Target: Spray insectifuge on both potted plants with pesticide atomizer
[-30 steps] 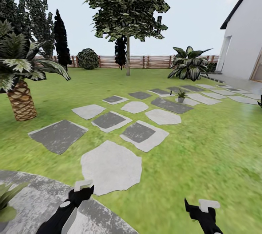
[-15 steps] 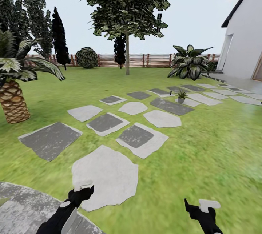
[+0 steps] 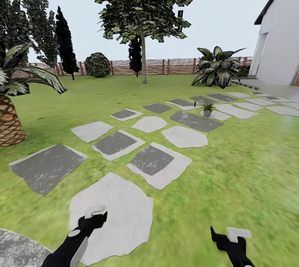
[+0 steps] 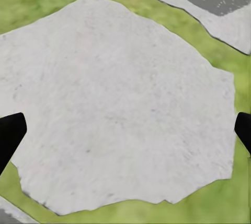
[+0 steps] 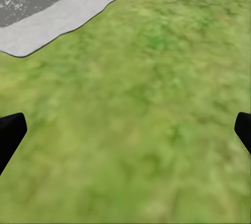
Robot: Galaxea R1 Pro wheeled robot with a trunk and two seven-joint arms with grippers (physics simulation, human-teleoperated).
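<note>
One potted plant [image 3: 207, 108], a small rosette of green leaves in a grey pot, stands far ahead on a pale stepping stone among the garden's stones. Just left of it a slim dark upright thing [image 3: 194, 103] rises from the stones; it is too small to tell whether it is the pesticide atomizer. My left gripper [image 3: 96, 215] hangs over a big pale stone [image 4: 120, 104]; the left gripper [image 4: 125, 135] is open and empty, its fingertips far apart. My right gripper [image 3: 226, 233] hovers over bare grass [image 5: 146, 109]; the right gripper [image 5: 125, 135] is open too.
Grey stepping stones [image 3: 151, 161] run across the lawn toward a white house [image 3: 282, 42]. A palm trunk [image 3: 9, 123] stands at the left, and a patio edge [image 3: 18, 250] lies at the lower left. A tree [image 3: 143, 51], a large leafy plant [image 3: 218, 72] and a slat fence [image 3: 124, 67] stand behind.
The whole view has shifted: palm, patio and stones have slid left and toward the lower edge, so the camera has moved. Both arms keep the same pose, grippers still open.
</note>
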